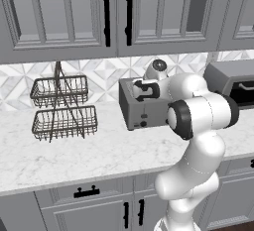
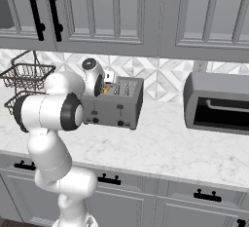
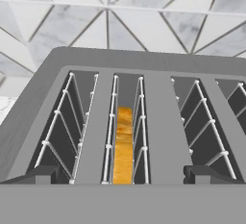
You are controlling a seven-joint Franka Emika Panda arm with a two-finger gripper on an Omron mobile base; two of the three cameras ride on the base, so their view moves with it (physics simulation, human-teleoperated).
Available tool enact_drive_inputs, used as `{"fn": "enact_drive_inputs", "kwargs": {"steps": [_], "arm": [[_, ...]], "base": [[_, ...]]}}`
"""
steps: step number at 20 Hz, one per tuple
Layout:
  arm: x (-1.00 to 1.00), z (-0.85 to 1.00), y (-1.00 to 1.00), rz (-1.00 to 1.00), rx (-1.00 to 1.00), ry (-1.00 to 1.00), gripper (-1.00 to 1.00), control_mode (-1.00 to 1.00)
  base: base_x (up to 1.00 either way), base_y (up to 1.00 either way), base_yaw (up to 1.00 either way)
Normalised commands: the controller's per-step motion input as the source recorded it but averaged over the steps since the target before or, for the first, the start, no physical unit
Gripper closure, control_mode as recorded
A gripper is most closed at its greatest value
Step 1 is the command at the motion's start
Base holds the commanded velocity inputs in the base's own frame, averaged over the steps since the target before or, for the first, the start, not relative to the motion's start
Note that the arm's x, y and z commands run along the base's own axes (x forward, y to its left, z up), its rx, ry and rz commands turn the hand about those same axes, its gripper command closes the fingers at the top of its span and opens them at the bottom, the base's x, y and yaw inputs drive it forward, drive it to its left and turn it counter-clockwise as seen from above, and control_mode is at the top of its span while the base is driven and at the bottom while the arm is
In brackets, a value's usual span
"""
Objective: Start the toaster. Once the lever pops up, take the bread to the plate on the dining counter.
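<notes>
The grey four-slot toaster (image 1: pixel 140 111) (image 2: pixel 115 108) (image 3: pixel 158 117) stands on the marble worktop against the tiled wall. The bread (image 3: pixel 124 143) (image 2: pixel 105 90) sits upright, low in the second slot from the left in the hand view, its golden-orange crust showing. My gripper (image 3: pixel 123 176) hangs open just above the toaster top, looking down into the slots, with a dark fingertip (image 3: pixel 42 174) on each side of the bread's slot and nothing between them. A black lever (image 2: pixel 119 107) shows on the toaster's front. The plate and the dining counter are out of view.
A larger grey oven (image 1: pixel 232 82) (image 2: pixel 218 103) stands to the toaster's right. A two-tier wire basket (image 1: pixel 62 107) (image 2: pixel 25 77) stands to its left. Grey upper cabinets hang above, and the marble worktop (image 1: pixel 99 155) (image 2: pixel 165 145) runs in front.
</notes>
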Motion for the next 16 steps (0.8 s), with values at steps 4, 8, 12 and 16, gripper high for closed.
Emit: {"fn": "enact_drive_inputs", "kwargs": {"steps": [4, 8, 12, 16], "arm": [[0.0, 0.0, 0.0, 0.0, 0.0, 0.0, -1.0, -1.0], [0.0, 0.0, 0.0, 0.0, 0.0, 0.0, -1.0, -1.0], [0.0, 0.0, 0.0, 0.0, 0.0, 0.0, -1.0, -1.0], [0.0, 0.0, 0.0, 0.0, 0.0, 0.0, -1.0, -1.0]], "base": [[0.0, 0.0, 0.0], [0.0, 0.0, 0.0], [0.0, 0.0, 0.0], [0.0, 0.0, 0.0]]}}
